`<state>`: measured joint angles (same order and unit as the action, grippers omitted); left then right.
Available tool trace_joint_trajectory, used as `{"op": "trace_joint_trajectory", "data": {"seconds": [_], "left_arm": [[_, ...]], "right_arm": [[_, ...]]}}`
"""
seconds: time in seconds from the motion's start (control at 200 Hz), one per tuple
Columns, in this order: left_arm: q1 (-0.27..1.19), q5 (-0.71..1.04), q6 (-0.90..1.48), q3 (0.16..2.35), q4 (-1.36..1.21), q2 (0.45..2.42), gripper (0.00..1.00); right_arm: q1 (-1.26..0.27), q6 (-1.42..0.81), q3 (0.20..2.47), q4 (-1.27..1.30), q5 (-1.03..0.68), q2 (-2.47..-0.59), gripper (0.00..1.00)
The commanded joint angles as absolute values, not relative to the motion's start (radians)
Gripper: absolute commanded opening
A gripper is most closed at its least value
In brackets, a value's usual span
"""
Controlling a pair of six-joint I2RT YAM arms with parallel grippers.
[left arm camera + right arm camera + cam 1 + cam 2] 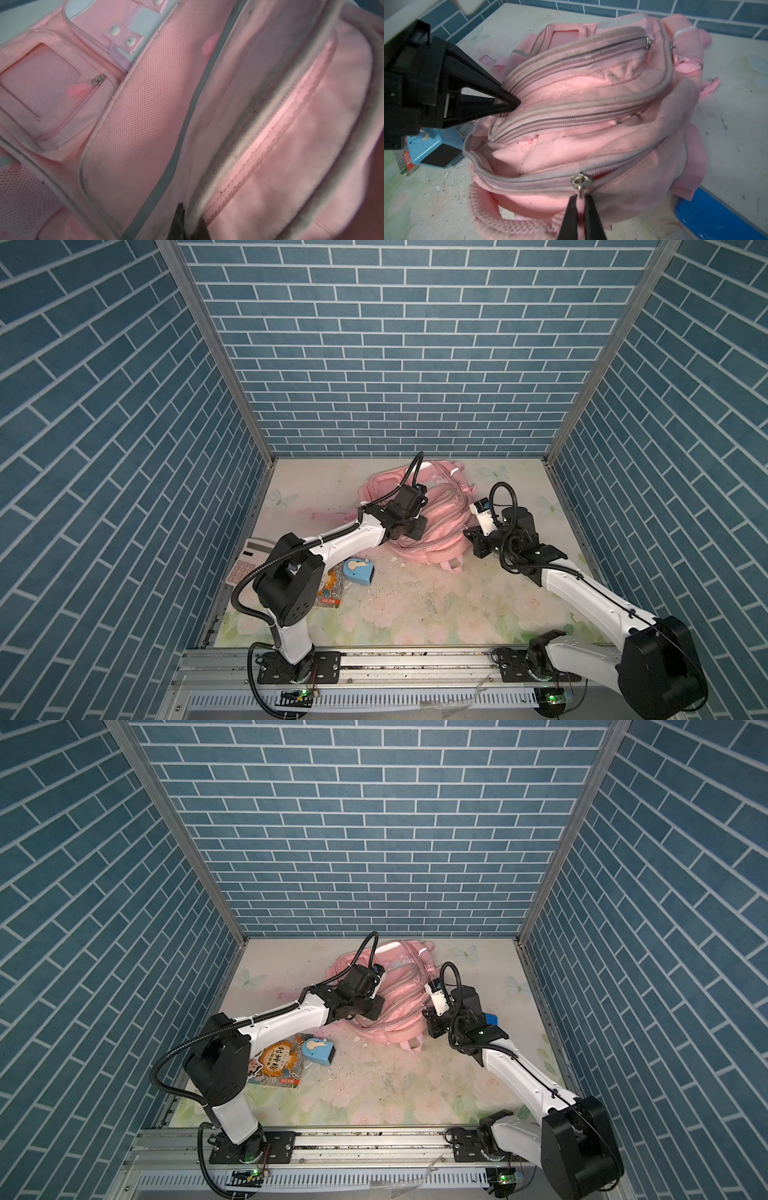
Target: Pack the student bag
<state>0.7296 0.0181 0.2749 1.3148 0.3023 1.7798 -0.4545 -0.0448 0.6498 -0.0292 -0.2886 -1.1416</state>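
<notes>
The student bag [440, 531] [399, 1006], a big pink backpack, lies at the back middle of the table with one zipped compartment gaping. My left gripper [415, 529] [512, 104] comes at its left side. In the left wrist view it [191, 216] is shut on a grey zip rim [239, 166] of the bag. My right gripper [580, 200] [471, 537] is at the bag's right side, shut on the pink pull tab under the metal zip slider [581, 181] of the bag's [591, 135] nearest zip.
A pink-keyed calculator [249, 562] lies at the left edge. A picture book [278, 1063] and a blue pencil sharpener [318, 1050] lie beside the left arm. A blue object [491, 1018] sits behind the right wrist. Small crumbs litter the floral table top [415, 614].
</notes>
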Motion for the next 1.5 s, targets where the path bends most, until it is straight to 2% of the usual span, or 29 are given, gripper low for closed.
{"op": "trace_joint_trajectory", "data": {"seconds": [0.0,0.22,0.395,0.505,0.635,0.89,0.975,1.045,1.11,1.495], "left_arm": [[0.715,0.011,0.463,1.394,0.230,1.781,0.00],[0.702,0.015,0.554,1.419,0.202,1.796,0.00],[0.702,0.049,0.617,1.380,0.203,1.743,0.00],[0.702,0.155,0.650,1.365,0.193,1.723,0.00],[0.702,0.198,0.668,1.379,0.194,1.717,0.00],[0.703,0.301,0.732,1.397,0.037,1.761,0.00],[0.699,0.281,0.752,1.397,0.000,1.762,0.00],[0.688,0.302,0.780,1.401,-0.038,1.772,0.00],[0.683,0.337,0.806,1.422,-0.063,1.792,0.00],[0.682,0.232,0.911,1.445,-0.128,1.796,0.00]], "right_arm": [[-0.539,-0.033,0.608,0.042,-0.365,-1.091,0.00],[-0.597,-0.093,0.562,0.100,-0.435,-1.106,0.00],[-0.592,-0.098,0.616,0.051,-0.291,-1.118,0.00],[-0.538,-0.031,0.648,0.001,-0.262,-1.126,0.00],[-0.413,0.016,0.690,-0.040,-0.315,-1.150,0.00],[-0.348,0.101,0.776,-0.105,-0.293,-1.188,0.00],[-0.348,0.114,0.787,-0.125,-0.309,-1.175,0.00],[-0.349,0.162,0.771,-0.120,-0.414,-1.152,0.00],[-0.364,0.157,0.744,-0.094,-0.444,-1.129,0.00],[-0.497,0.090,0.712,-0.107,-0.355,-1.081,0.00]]}}
